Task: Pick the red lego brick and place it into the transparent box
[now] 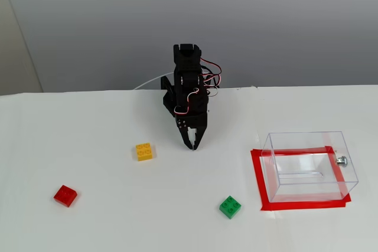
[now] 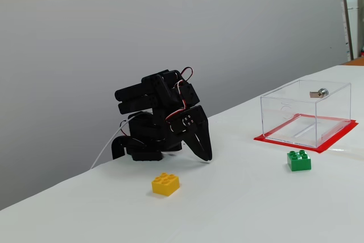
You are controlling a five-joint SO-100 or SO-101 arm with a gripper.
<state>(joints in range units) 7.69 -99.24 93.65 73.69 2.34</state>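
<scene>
The red lego brick (image 1: 65, 195) lies on the white table at the front left of a fixed view; the other fixed view does not show it. The transparent box (image 1: 309, 165) (image 2: 305, 112) stands empty at the right, with a small silver knob (image 1: 341, 160) on its side. My black gripper (image 1: 193, 145) (image 2: 207, 157) hangs folded at the table's middle, tips pointing down just above the surface, jaws shut with nothing between them. It is far from the red brick and left of the box.
A yellow brick (image 1: 143, 151) (image 2: 165, 184) lies just left of the gripper. A green brick (image 1: 230, 207) (image 2: 298, 160) sits in front of the box. Red tape (image 1: 258, 178) (image 2: 339, 139) outlines the box's footprint. A grey wall stands behind the table.
</scene>
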